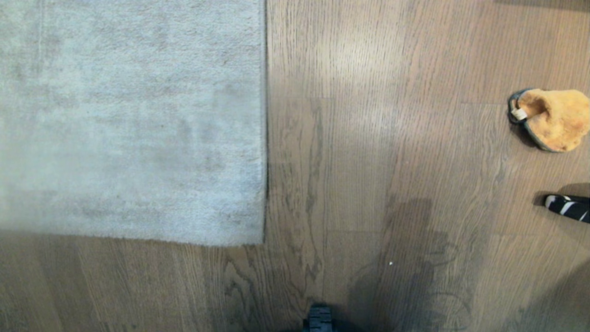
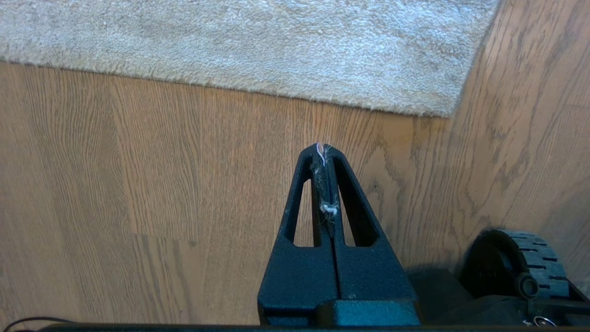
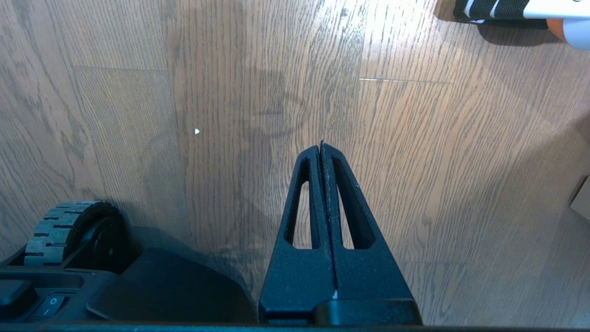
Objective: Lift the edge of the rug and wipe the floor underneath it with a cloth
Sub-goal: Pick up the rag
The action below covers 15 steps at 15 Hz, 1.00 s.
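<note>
Head view: rug edge (image 1: 266,138) flat on the floor (image 1: 368,184); cloth (image 1: 555,119) far right, untouched; neither arm visible. Opening step, nothing begun.

Left wrist view: left gripper (image 2: 324,148) jaws clenched, empty, rug corner just ahead.

Right wrist view: right gripper (image 3: 321,146) jaws clenched, empty; cloth unseen. Next: reaching right for it.

- Rug edge (image 1: 266,138): straight border of a light grey-beige short-pile rug, lying flat on the floor, ending at a square corner.
- Floor (image 1: 368,184): brown wood-grain planks with darker grey streaks.
- Cloth (image 1: 555,119): orange-yellow, fluffy, dark-bordered, bunched on the floor, well apart from the rug.
</note>
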Motion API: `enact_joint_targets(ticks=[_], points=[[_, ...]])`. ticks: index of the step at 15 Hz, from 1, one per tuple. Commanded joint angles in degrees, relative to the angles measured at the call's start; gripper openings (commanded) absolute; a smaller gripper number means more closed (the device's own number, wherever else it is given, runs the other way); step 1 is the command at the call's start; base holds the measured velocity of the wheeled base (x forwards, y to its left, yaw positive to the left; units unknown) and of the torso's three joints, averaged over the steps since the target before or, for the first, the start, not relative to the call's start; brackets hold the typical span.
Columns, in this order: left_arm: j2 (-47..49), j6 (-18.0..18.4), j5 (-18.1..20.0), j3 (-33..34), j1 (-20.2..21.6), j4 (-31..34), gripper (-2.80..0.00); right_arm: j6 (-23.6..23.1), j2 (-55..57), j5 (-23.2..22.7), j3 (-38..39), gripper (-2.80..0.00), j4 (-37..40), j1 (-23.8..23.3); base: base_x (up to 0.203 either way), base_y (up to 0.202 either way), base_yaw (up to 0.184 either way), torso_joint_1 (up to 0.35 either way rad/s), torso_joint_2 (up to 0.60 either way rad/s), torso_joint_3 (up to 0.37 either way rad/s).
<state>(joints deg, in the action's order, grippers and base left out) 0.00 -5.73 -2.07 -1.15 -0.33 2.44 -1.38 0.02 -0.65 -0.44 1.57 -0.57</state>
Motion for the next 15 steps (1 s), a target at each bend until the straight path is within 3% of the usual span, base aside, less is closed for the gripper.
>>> enact_joint_targets(ticks=[1,10,15], points=[[0.0,-0.07,-0.04,0.0,-0.02,0.02,-2.8,-0.03,-0.02,0.01,0.0,-2.8,0.01,0.01,0.0,0.0,0.0,0.0,0.0,0.0],[0.0,0.01,-0.04,0.0,-0.02,0.01,-2.8,-0.03,-0.02,0.02,0.0,-2.8,0.01,-0.01,0.0,0.0,0.0,0.0,0.0,0.0],[0.0,0.02,-0.04,0.0,-0.02,0.0,-2.8,-2.85,-0.02,-0.32,0.09,-2.8,0.01,-0.04,0.0,0.0,0.0,0.0,0.0,0.0]])
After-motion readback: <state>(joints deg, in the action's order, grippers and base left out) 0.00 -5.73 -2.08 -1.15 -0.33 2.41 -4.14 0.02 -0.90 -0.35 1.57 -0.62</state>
